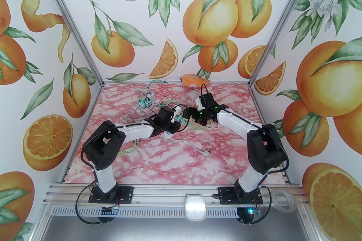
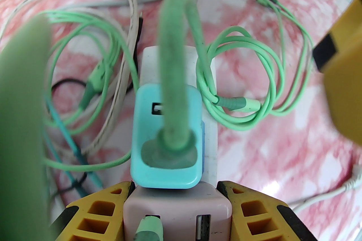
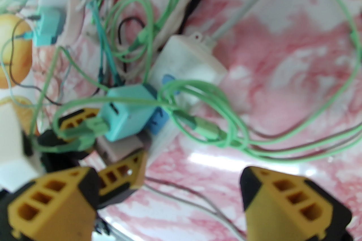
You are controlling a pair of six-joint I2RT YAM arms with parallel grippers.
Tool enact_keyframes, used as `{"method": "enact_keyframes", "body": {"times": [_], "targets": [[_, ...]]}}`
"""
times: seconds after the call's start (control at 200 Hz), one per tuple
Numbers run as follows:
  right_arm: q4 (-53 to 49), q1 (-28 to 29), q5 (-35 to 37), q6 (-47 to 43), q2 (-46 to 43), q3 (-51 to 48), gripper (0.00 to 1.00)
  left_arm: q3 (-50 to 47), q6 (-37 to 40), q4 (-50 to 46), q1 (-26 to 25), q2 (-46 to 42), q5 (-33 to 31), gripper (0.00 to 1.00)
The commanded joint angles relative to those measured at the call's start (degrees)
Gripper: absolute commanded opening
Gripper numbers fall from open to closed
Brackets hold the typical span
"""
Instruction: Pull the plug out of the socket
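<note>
Left wrist: left jaws clamp pink plug [image 2: 177, 206] beside teal plug [image 2: 167, 172], green cables [image 2: 234, 102]; right jaws gape.

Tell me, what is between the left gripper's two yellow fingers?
A pale pink plug, pinched by both fingers, in the left wrist view.

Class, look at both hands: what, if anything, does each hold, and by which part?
The left hand grips the pink charger plug by its two opposite side faces; the right hand is open, holding nothing.
</note>
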Motion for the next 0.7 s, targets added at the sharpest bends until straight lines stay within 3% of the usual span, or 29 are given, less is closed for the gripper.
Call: {"method": "enact_keyframes", "body": {"times": [0.0, 0.696], "targets": [[2.0, 0.9, -3.5, -0.1, 2.4, 1.9, 0.87, -1.7, -1.0, 0.0, -0.3, -3.3, 1.2, 0.35], [1.9, 0.8, -4.0, 1.0, 12.2, 9.3, 0.81, -1.4, -1.5, 0.8, -1.1, -1.8, 2.1, 0.35]]}}
